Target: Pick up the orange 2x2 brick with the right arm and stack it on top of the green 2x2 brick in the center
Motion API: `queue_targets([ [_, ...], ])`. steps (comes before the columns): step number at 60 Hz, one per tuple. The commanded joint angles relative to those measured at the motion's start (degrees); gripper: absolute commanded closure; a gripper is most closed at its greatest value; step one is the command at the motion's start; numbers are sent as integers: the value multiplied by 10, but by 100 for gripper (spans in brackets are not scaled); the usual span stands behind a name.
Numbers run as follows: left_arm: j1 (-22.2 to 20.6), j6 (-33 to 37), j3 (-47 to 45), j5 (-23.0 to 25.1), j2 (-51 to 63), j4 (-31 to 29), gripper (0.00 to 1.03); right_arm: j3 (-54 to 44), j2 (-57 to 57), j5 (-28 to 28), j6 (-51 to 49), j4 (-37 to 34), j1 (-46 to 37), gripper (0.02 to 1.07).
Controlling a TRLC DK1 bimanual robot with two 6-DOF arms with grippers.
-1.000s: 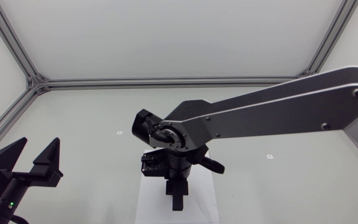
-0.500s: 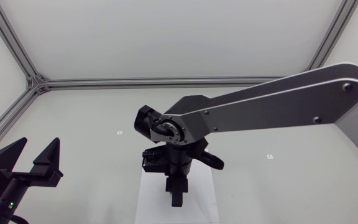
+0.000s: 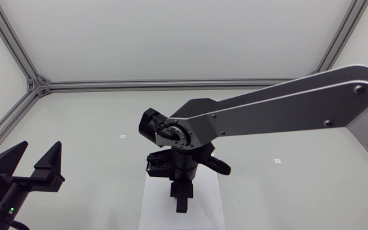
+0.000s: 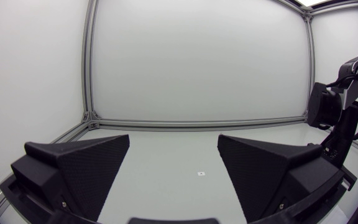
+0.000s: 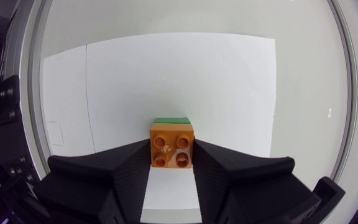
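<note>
In the right wrist view the orange 2x2 brick (image 5: 171, 146) sits between the two black fingers of my right gripper (image 5: 171, 163), which is shut on its sides. A strip of the green 2x2 brick (image 5: 171, 121) shows just beyond and below the orange one, which appears to rest on it. In the head view my right arm reaches past the middle, its gripper (image 3: 181, 203) pointing down over the white sheet (image 3: 153, 207), and both bricks are hidden under it. My left gripper (image 3: 34, 165) stands open at the near left with nothing in it.
The white paper sheet (image 5: 185, 81) lies flat under the bricks. Two small square marks (image 3: 123, 136) (image 3: 277, 160) are on the table. Aluminium frame rails (image 3: 171, 84) run along the far edge and both sides.
My right arm shifted slightly toward the far side over the sheet a second ago, then held still. The left arm has not moved.
</note>
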Motion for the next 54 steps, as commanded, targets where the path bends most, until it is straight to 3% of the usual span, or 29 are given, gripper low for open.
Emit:
queue_targets([
  [1,1,8,-23,2,-5,-9,4,-39,40,18,13,-4,3,75],
  [19,1,8,-23,2,-5,-9,4,-14,79,34,15,-28,-2,75],
  [54,1,8,-23,3,-5,-9,4,-28,82,1,-18,-10,-15,75],
])
